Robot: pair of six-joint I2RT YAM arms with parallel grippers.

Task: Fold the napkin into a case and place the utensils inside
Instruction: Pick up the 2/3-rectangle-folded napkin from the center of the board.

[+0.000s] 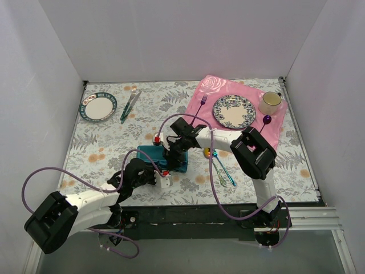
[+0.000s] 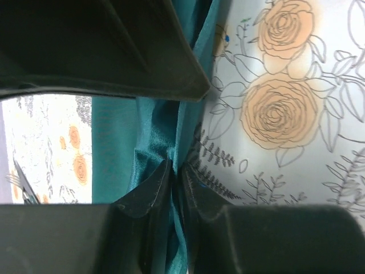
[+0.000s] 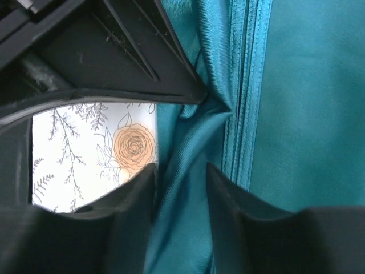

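The teal napkin [image 1: 149,155] lies folded into a narrow rectangle at the middle of the floral table. My left gripper [image 1: 165,178] sits at its near edge, and in the left wrist view the left gripper [image 2: 175,171] is shut on a raised fold of the napkin [image 2: 114,148]. My right gripper [image 1: 174,154] hovers over the napkin's right part. In the right wrist view the right gripper [image 3: 179,174] stands open, with a ridge of the napkin [image 3: 308,114] running loose between the fingers. The two iridescent utensils [image 1: 221,166] lie on the table to the right of the napkin.
A pink placemat [image 1: 208,88] at the back right carries a patterned plate [image 1: 234,111], a cup [image 1: 270,101], a purple fork [image 1: 202,103] and a purple spoon [image 1: 266,121]. At the back left stand a second plate [image 1: 97,107] and a green-handled fork and knife [image 1: 130,105]. White walls enclose the table.
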